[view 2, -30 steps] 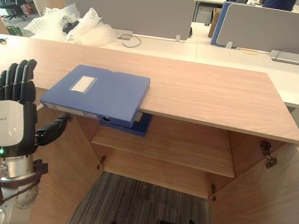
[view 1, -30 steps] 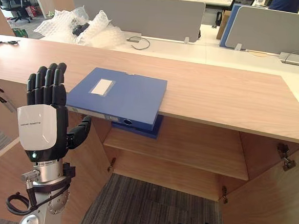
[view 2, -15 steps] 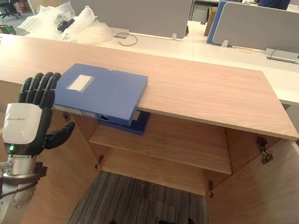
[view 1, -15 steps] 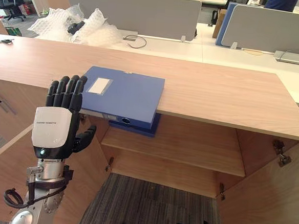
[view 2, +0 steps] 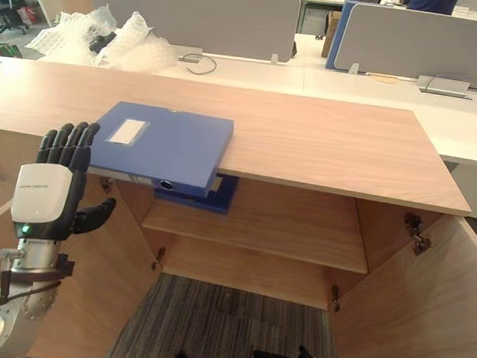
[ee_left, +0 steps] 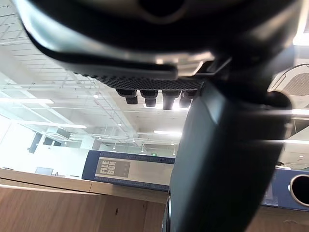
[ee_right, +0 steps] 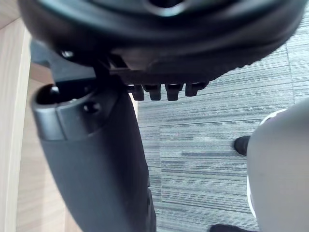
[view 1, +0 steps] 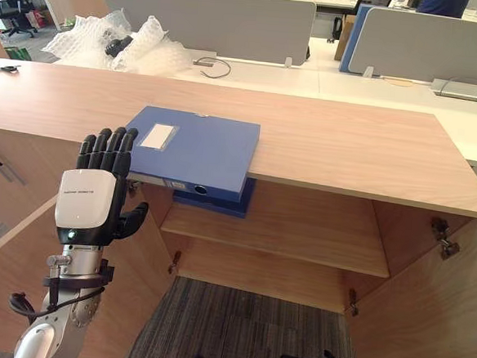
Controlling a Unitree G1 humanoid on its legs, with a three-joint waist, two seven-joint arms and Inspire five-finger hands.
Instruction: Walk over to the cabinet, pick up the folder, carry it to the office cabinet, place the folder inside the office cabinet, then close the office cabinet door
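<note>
Folder (view 1: 196, 147) untouched, flat on cabinet top (view 1: 347, 146), overhanging its front edge; left hand (view 1: 88, 205) raised just off that edge, fingers straight, holding nothing; right hand (ee_right: 91, 159) idle below it, fingers relaxed; pickup onward looks undone.

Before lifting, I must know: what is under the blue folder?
The folder rests on the cabinet top, overhanging its edge. Below, on the shelf, lies another blue item, mostly covered.
</note>
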